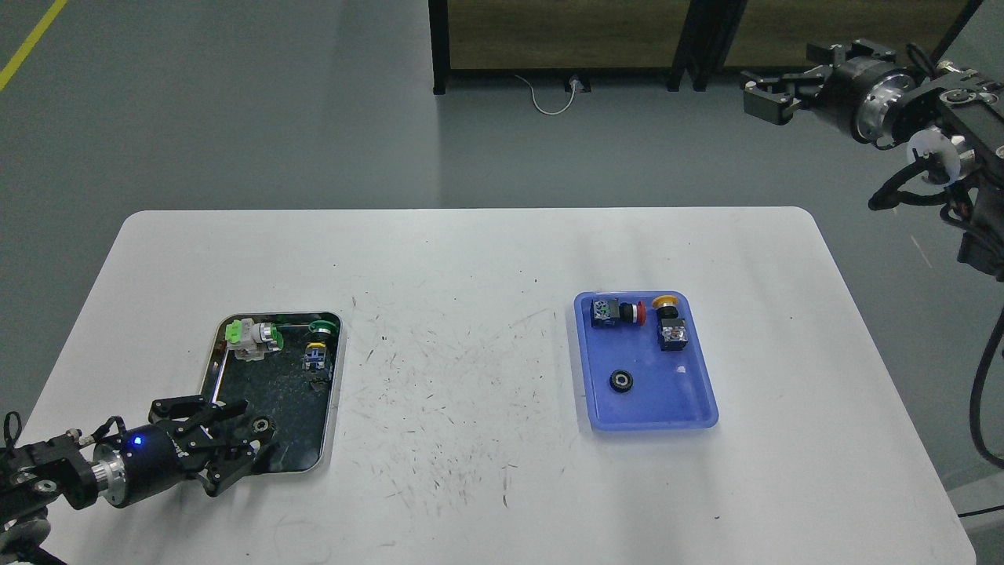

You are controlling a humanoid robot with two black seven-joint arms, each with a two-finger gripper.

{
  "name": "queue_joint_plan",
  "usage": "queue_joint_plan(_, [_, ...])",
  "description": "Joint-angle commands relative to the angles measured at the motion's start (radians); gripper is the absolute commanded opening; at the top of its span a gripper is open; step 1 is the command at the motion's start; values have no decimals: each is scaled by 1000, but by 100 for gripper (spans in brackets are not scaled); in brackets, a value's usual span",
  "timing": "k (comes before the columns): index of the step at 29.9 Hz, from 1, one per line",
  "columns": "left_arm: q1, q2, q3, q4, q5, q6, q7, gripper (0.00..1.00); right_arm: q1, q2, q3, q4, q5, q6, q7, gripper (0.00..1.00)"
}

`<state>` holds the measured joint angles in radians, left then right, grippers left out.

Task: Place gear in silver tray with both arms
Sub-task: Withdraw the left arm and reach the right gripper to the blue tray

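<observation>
Head view: my left gripper [235, 439] at lower left, fingers spread, over near end of shiny rectangular silver tray [333, 392]; small black ring gear [263, 428] just beside fingertips, contact unclear. Green-capped switches [252, 336] crowd tray's far end. My right gripper [765, 98] upper right, fingers parted, empty. Blue plastic tray [690, 392] right of centre holds another black gear [621, 381].

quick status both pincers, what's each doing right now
left pincer: open, holding nothing, a gear at its tips over the silver tray
right pincer: open, holding nothing
</observation>
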<state>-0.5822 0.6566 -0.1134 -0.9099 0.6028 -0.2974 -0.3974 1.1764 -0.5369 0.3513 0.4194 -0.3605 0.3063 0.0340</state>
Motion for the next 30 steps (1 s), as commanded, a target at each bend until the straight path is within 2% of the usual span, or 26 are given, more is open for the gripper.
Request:
queue_joint_plan(1, [-25,12,-89,31,-119,-8,9,83,-1,-32,-63,119,5,14,-5,99])
queue_joint_plan(7, [-103,73,-149,65,-310,-20,28,92,-1,-107,-155,316,18,17,-28,99])
queue_joint_plan(13, [-188,152,-149,74,-448,-20,40,93,-6,-219,-282,539,23,54,-37,99])
queue_joint_plan(17, [-246,193,-150,72,-465,-14,54,93,-8,-250,-370,627,14,106,-58,99])
queue_joint_plan(22, [-323,241,-149,72,-465,-17,60,94,-6,-224,-443,639,9,140,-65,99])
queue_joint_plan(25, [-358,258,-149,72,-465,-17,78,93,-3,-183,-500,639,5,146,-65,99])
queue_joint_plan(30, [-366,268,-149,72,-466,-14,83,93,-3,-111,-560,628,-28,146,-65,99])
